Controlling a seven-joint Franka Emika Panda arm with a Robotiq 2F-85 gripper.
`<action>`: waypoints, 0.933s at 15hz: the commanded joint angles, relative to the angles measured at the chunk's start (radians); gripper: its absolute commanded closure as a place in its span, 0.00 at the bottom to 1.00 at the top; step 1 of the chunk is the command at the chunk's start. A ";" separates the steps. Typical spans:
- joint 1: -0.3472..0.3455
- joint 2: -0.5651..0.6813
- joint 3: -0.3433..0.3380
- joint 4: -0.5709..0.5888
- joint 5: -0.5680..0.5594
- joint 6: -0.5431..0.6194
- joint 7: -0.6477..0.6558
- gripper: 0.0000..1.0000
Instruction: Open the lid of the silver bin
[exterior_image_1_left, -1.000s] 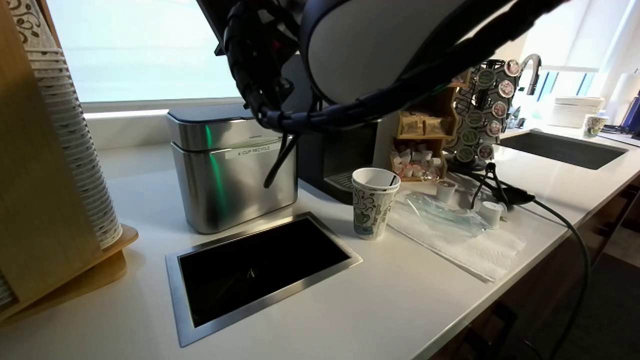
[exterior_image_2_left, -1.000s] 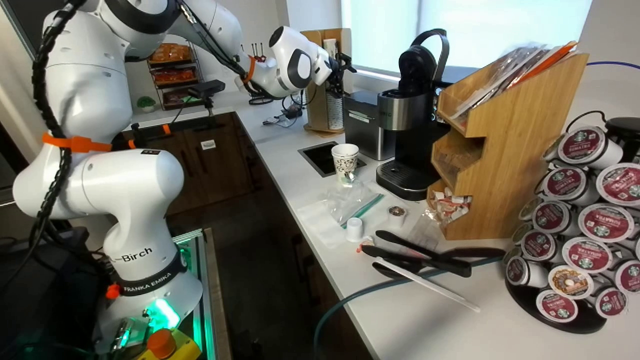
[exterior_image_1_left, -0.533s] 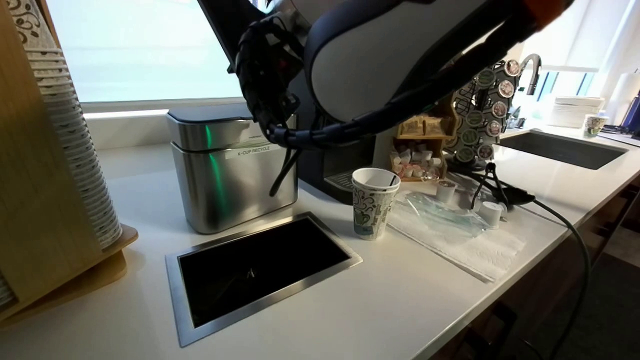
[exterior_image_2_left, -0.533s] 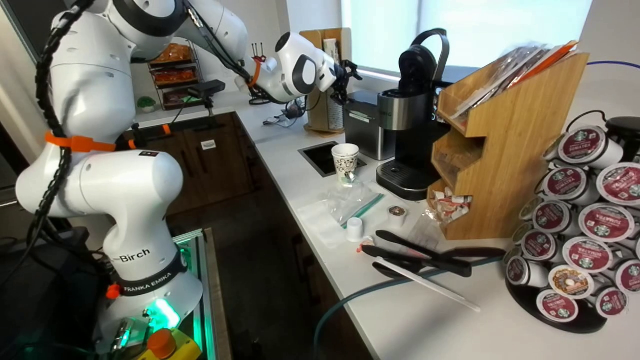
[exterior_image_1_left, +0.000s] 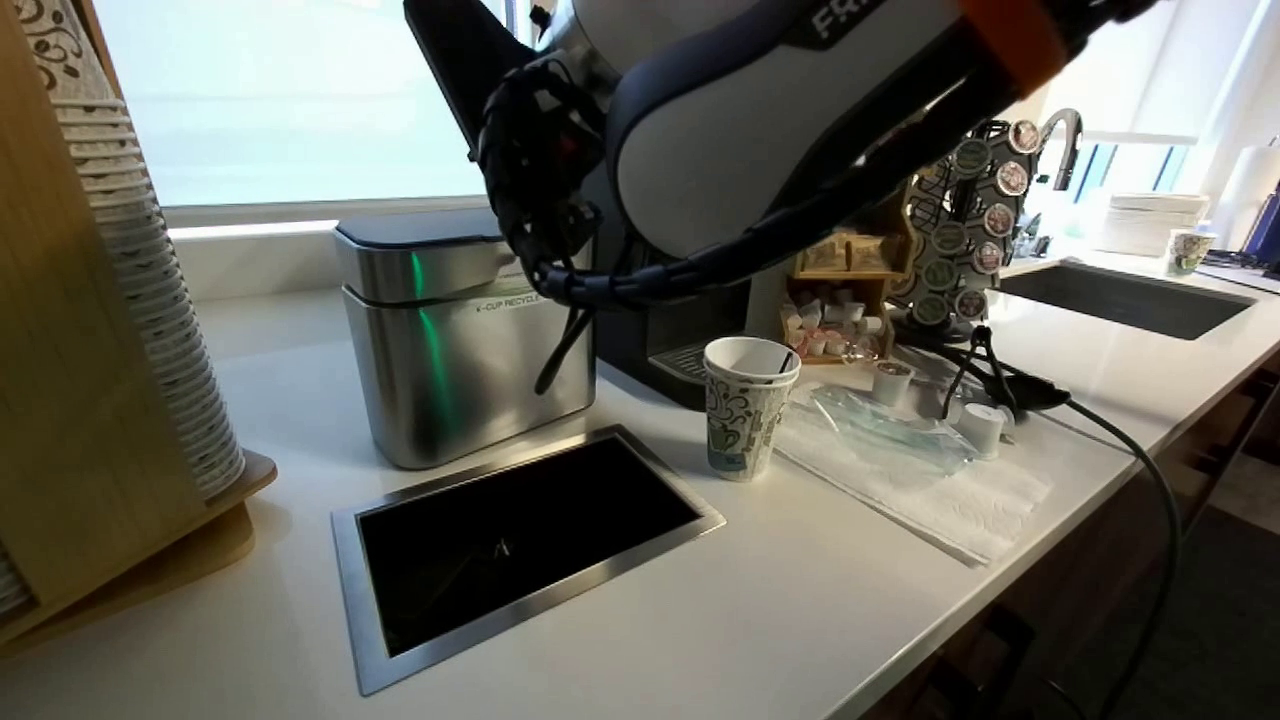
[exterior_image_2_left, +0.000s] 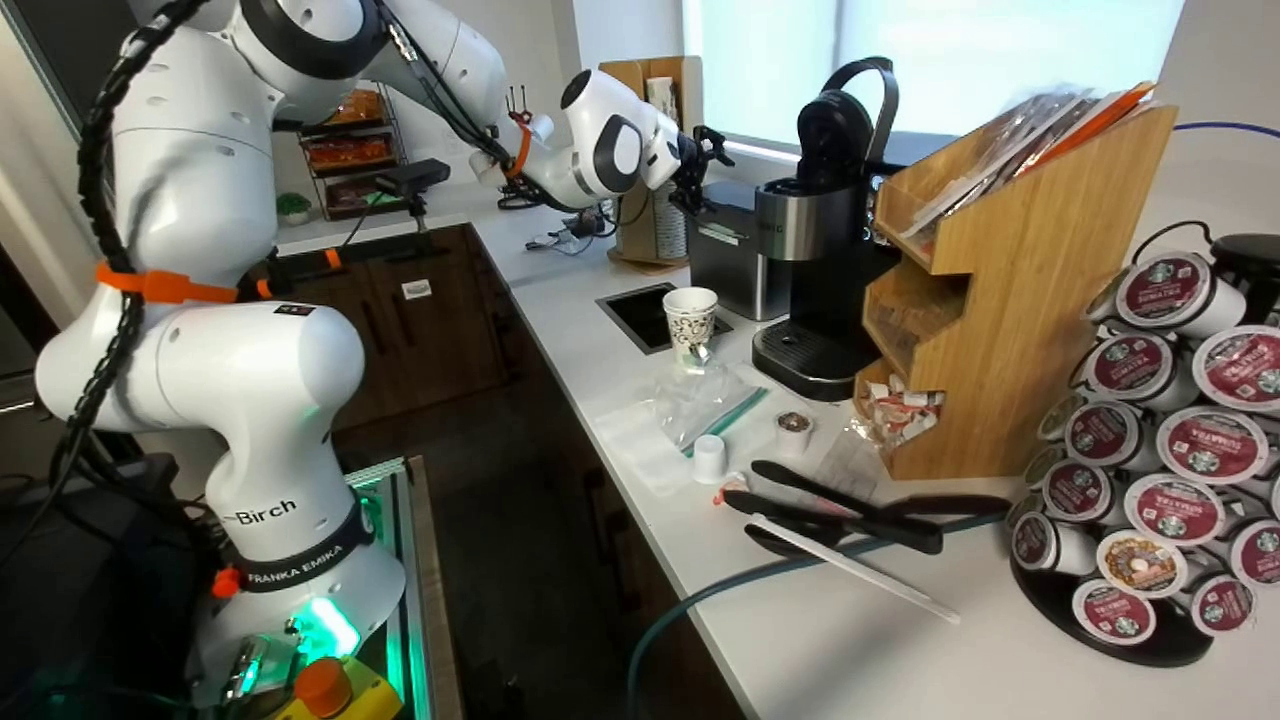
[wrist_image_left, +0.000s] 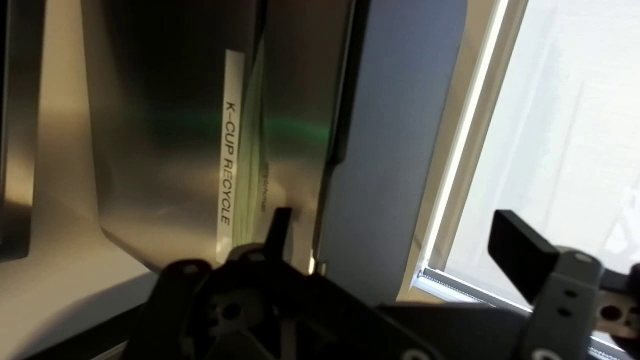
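Note:
The silver bin (exterior_image_1_left: 470, 375) stands on the counter with its dark grey lid (exterior_image_1_left: 410, 228) shut. The bin (exterior_image_2_left: 725, 268) and lid (exterior_image_2_left: 730, 194) also show in another exterior view. In the wrist view the bin (wrist_image_left: 160, 150) with its K-CUP RECYCLE label is on the left and the lid (wrist_image_left: 390, 130) in the middle. My gripper (wrist_image_left: 394, 217) is open and empty; one finger is in front of the bin's upper front band, the other above the lid against the window. Contact cannot be told. My gripper (exterior_image_2_left: 716, 182) shows just above the bin's front edge in an exterior view.
The black coffee machine (exterior_image_2_left: 805, 225) stands close beside the bin. A paper cup (exterior_image_1_left: 740, 430) and a steel-framed counter opening (exterior_image_1_left: 368, 630) are in front. A wooden cup holder (exterior_image_1_left: 100, 380) stands on the bin's other side. The window (exterior_image_1_left: 300, 100) is behind.
My arm and gripper have moved forward and down towards the bin's top front edge. The bin and its shut lid have not moved.

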 joint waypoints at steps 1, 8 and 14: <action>-0.034 0.039 0.018 0.058 0.025 -0.025 0.029 0.00; -0.066 0.055 0.043 0.096 0.020 -0.019 0.037 0.00; 0.059 0.071 -0.149 0.083 0.018 0.004 0.074 0.00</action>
